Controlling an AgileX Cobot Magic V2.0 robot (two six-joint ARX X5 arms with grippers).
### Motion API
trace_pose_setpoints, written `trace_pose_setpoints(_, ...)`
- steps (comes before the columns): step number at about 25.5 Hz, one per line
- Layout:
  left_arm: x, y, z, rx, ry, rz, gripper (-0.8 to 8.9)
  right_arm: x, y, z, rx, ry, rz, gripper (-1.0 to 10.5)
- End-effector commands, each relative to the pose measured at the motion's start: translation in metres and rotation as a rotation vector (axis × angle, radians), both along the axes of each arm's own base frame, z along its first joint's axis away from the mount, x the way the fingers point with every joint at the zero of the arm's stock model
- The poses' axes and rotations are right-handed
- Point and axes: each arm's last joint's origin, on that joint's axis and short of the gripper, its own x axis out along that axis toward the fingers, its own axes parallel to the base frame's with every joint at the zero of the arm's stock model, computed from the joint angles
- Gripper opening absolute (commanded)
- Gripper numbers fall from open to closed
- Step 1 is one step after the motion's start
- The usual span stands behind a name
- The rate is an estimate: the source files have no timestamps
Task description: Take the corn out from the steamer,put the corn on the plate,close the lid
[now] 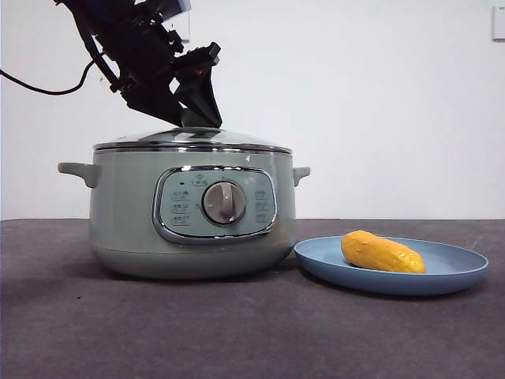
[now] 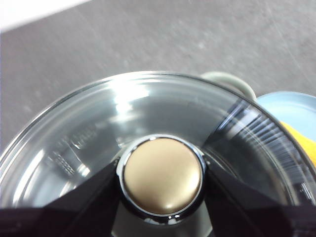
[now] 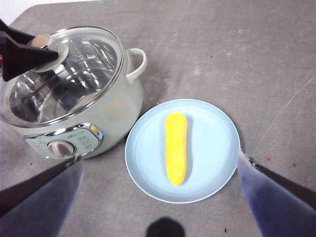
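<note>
The left gripper (image 2: 162,197) gripped the knob (image 2: 162,175) of the lid (image 1: 192,139), which sat on the steamer (image 1: 189,213). The corn (image 3: 177,147) lay on the plate (image 3: 217,148) between the right gripper's wide-spread jaws, high above.

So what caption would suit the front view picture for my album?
Left gripper fingers at the lid knob on the steamer; the corn lies on the plate.

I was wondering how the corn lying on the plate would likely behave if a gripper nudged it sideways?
The corn is a smooth, rounded, tapered cob lying on its side, so it would probably roll rather than slide. Its taper suggests it might curve as it rolls. The plate is shallow with a low rim, which may stop a gentle nudge but probably not a firm one.
</note>
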Motion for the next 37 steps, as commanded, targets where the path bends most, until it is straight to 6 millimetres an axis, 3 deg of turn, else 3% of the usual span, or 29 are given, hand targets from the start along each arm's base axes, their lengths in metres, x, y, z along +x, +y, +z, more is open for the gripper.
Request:
trace_pose_setpoints(1,-0.002,0.001,-0.008,0.032,0.047,-0.002,-0.09,0.000,0.000,-0.002,-0.007,-0.002,0.005,5.7)
trace_pose_setpoints(7,-0.002,0.002,-0.008,0.036,0.055,-0.002,0.15,0.000,0.000,-0.002,-0.007,0.002,0.006,5.7)
trace_pose_setpoints(8,-0.002,0.002,-0.008,0.036,0.055,-0.002,0.63,0.000,0.000,-0.002,-0.009,0.005,0.006,5.7)
trace_pose_setpoints(12,-0.002,0.001,-0.007,0.032,0.046,-0.002,4.06,-0.001,0.000,-0.003,-0.013,0.014,0.006,5.7)
trace_pose_setpoints(14,-0.001,0.001,-0.007,0.028,0.037,-0.002,4.73,-0.001,0.000,-0.003,-0.013,0.016,0.006,5.7)
trace_pose_setpoints(20,-0.003,0.003,0.001,0.013,0.002,0.001,4.71,-0.001,0.000,-0.004,-0.013,0.018,0.007,5.7)
trace_pose_setpoints(26,-0.015,0.010,0.023,-0.010,-0.047,0.006,4.71,-0.001,0.000,-0.004,-0.022,0.015,0.031,5.7)
trace_pose_setpoints(31,-0.038,0.020,0.047,-0.017,-0.060,0.005,4.71,-0.002,0.002,-0.004,-0.008,0.018,0.120,5.7)
trace_pose_setpoints(37,-0.085,0.040,0.070,-0.027,0.054,-0.018,4.71,-0.004,0.004,-0.006,-0.005,0.042,0.212,5.7)
